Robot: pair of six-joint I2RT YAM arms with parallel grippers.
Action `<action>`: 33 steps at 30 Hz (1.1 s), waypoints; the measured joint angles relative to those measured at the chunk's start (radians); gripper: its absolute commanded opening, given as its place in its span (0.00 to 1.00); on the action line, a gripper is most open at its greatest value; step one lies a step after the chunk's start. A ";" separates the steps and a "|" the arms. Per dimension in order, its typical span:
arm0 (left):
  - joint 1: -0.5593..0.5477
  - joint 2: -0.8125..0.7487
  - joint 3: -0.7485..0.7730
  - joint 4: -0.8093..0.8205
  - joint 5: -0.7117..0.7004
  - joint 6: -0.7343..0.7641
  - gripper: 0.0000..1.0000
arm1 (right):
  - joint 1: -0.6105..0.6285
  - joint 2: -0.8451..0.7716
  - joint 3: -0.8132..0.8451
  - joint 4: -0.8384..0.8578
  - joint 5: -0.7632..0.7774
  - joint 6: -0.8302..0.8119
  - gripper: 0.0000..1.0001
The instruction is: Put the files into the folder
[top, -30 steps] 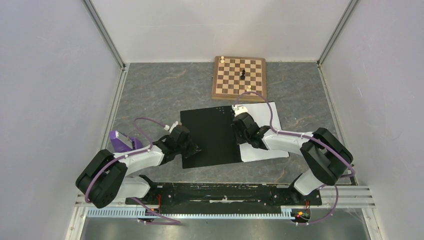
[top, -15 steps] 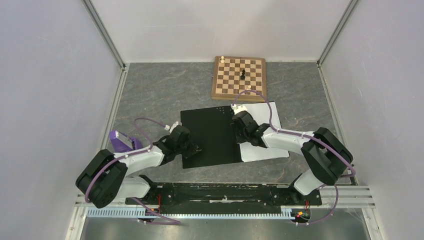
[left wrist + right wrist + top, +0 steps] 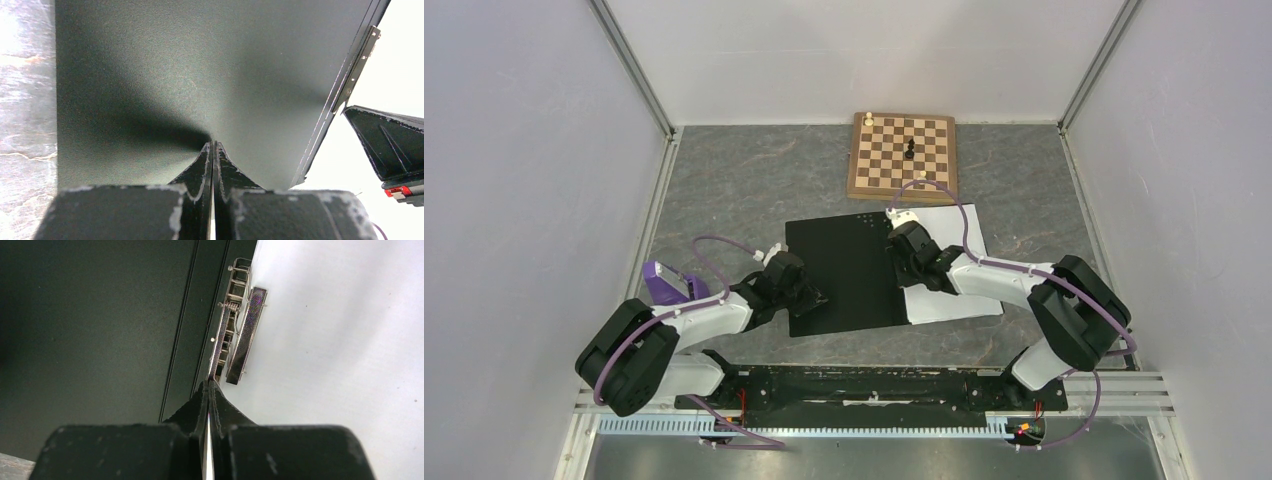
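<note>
**Folder**: lies open at the middle of the top view on the grey table, black inside face up. In the left wrist view this black face fills most of the frame.

**Metal spine clip**: lies along the folder's right edge, where black meets white, in the upper middle of the right wrist view.

**Files**: white sheets lying flat just right of the spine, over the folder's right half. They fill the right side of the right wrist view.

**Left gripper**: at the lower left part of the black face. Its fingers are pressed together with no gap, and the tips touch the cover.

**Right gripper**: over the spine. Its fingers are drawn together, and the tips meet the near end of the clip's thin arm. Whether they nip that arm cannot be told.

**Chessboard**: upper middle of the top view, carrying a few pieces and lying apart from the folder.

**Purple metronome**: lower left of the top view, beside the left arm.
</note>
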 measured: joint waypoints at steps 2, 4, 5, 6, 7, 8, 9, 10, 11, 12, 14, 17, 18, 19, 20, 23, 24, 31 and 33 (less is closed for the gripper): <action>0.000 -0.001 0.000 0.000 0.000 0.000 0.02 | 0.000 0.000 0.007 -0.016 -0.003 0.000 0.00; 0.000 -0.002 0.000 0.000 0.000 0.000 0.02 | 0.000 0.000 0.013 -0.031 -0.002 -0.002 0.00; 0.000 -0.002 0.000 0.000 0.000 0.000 0.02 | -0.001 0.000 0.016 -0.044 0.003 -0.005 0.00; -0.001 -0.002 0.000 0.000 0.000 0.000 0.02 | -0.003 0.000 0.017 -0.051 0.005 -0.007 0.00; -0.001 -0.002 0.000 0.000 -0.001 0.000 0.02 | -0.003 0.000 0.019 -0.059 0.006 -0.008 0.00; -0.001 -0.003 0.000 0.000 -0.001 0.000 0.02 | -0.004 0.000 0.022 -0.063 0.007 -0.008 0.00; -0.001 -0.003 0.000 -0.001 -0.002 0.000 0.02 | -0.004 0.000 0.027 -0.072 0.008 -0.009 0.00; -0.001 -0.004 0.000 -0.001 -0.002 0.000 0.02 | -0.004 0.000 0.028 -0.075 0.009 -0.009 0.00; -0.002 -0.004 0.000 -0.001 -0.003 0.000 0.02 | -0.004 0.000 0.031 -0.085 0.010 -0.011 0.01; -0.002 -0.006 0.000 -0.002 -0.003 0.000 0.02 | -0.004 0.000 0.035 -0.093 0.011 -0.012 0.04; -0.002 -0.007 0.001 -0.003 -0.004 0.000 0.02 | -0.005 0.000 0.043 -0.113 0.015 -0.019 0.11; -0.003 -0.007 0.008 -0.018 -0.004 0.001 0.03 | -0.005 0.000 0.061 -0.145 0.031 -0.029 0.21; -0.003 -0.008 0.014 -0.029 -0.004 0.002 0.03 | -0.003 0.001 0.070 -0.155 0.038 -0.032 0.24; -0.003 -0.008 0.018 -0.039 -0.004 0.002 0.05 | -0.001 0.003 0.081 -0.163 0.047 -0.034 0.27; -0.004 -0.008 0.024 -0.051 -0.003 0.007 0.06 | 0.002 0.006 0.095 -0.170 0.055 -0.037 0.29; -0.005 -0.009 0.059 -0.123 -0.002 0.037 0.14 | 0.021 0.029 0.148 -0.175 0.078 -0.048 0.31; -0.005 -0.009 0.069 -0.147 -0.002 0.049 0.17 | 0.029 0.042 0.168 -0.175 0.085 -0.051 0.31; -0.004 -0.035 0.175 -0.354 -0.003 0.156 0.36 | 0.068 0.134 0.232 -0.185 0.126 -0.063 0.31; -0.002 -0.048 0.216 -0.392 -0.004 0.186 0.40 | 0.069 0.145 0.232 -0.196 0.132 -0.065 0.31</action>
